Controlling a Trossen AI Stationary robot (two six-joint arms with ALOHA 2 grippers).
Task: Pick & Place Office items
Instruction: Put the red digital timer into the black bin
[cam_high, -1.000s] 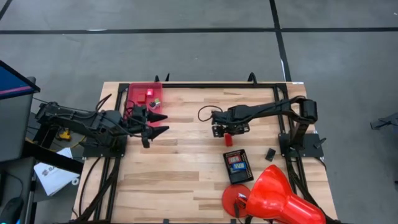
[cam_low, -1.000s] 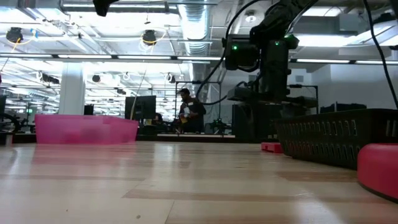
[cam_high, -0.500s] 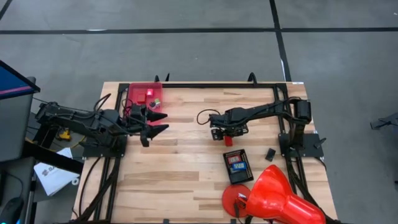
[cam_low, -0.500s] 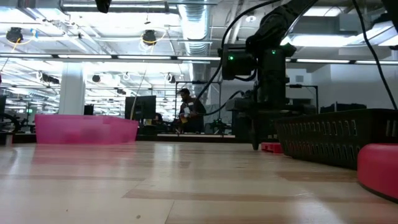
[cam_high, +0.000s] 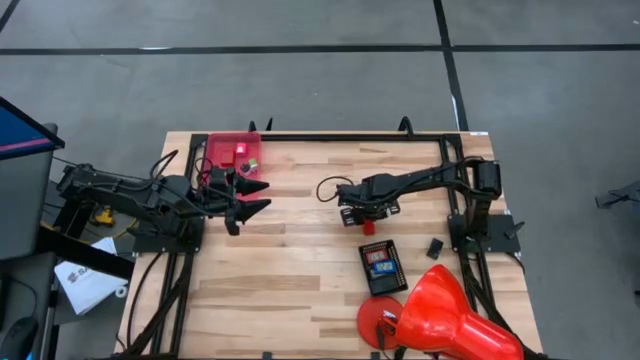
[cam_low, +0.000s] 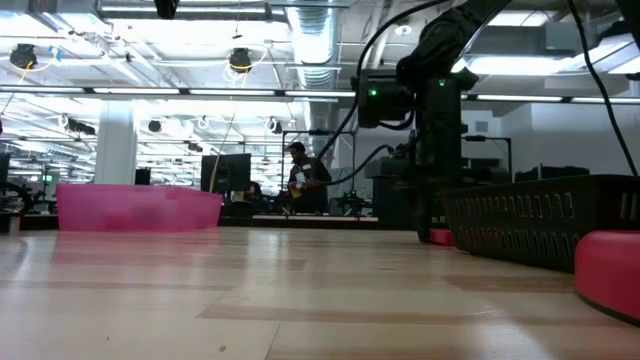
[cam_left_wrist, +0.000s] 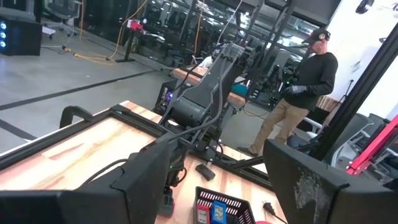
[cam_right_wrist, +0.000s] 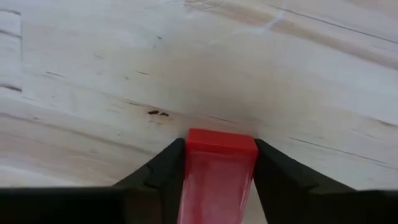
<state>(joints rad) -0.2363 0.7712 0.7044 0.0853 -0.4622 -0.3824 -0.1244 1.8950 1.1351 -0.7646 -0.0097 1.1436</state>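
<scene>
Right hand (cam_high: 367, 222) is lowered to the worktop (cam_high: 300, 270) near its middle and clenched on a red block (cam_right_wrist: 217, 168), both fingers (cam_right_wrist: 158, 177) pressed to its sides. The block is seen just beside the black tray (cam_high: 381, 266). Left hand (cam_high: 252, 198) is held released, near the pink bin (cam_high: 215, 150).

This is a robotics lab or industrial workshop. The butcher-block table (cam_high: 300, 250) stands on a grey concrete floor (cam_high: 300, 80) marked with dark seams. Beyond it, the low view shows a high open ceiling with ducts, pipes and hanging lamps (cam_low: 240, 60) (a warehouse-like hall). More black-framed benches and cabling fill the background, where a person (cam_left_wrist: 305, 93) stands at one.
</scene>
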